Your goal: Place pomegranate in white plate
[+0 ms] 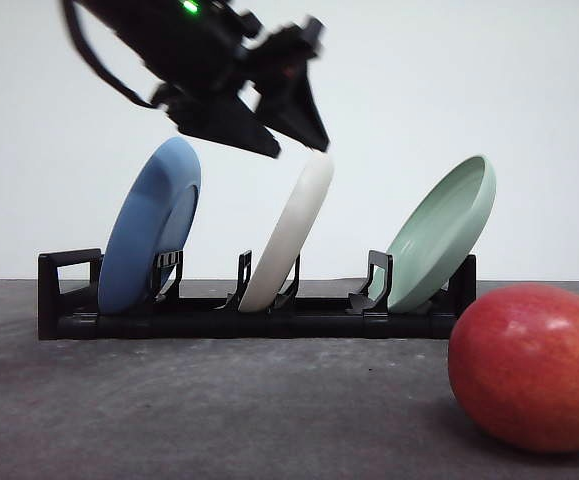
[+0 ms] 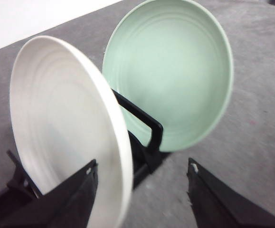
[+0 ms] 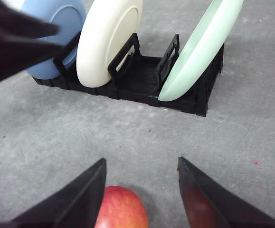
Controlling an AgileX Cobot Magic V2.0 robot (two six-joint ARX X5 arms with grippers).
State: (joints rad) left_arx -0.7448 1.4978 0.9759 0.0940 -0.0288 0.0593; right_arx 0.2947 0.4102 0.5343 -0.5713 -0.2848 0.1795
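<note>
Nearest the front camera, the pomegranate point(image 1: 531, 367) rests on the grey worktop point(image 1: 219, 410) at the right, glossy red with a yellow-orange blush, well clear of any plate. Behind it stands a black plate rack point(image 1: 249, 310) holding three plates on edge, each leaning toward the right: a blue plate point(image 1: 149, 228) in the left slot, the white plate point(image 1: 289, 232) in the middle slot, and a pale green plate point(image 1: 441, 232) in the right slot. The white plate remains seated in the rack, its lower edge held between the black slot posts. The left hand point(image 1: 301, 143) hangs above the rack, its dark fingers pointing down at the top rim of the white plate. In the left wrist view the left hand point(image 2: 142, 183) has its fingers spread apart, one finger point(image 2: 80, 190) on the face side of the white plate point(image 2: 61, 128) and the other on the side of the pale green plate point(image 2: 170, 71); whether either finger touches the rim cannot be told. In the right wrist view the right hand point(image 3: 142, 183) is also spread apart and holds nothing, with the pomegranate point(image 3: 120, 209) lying on the worktop well below its fingers.
</note>
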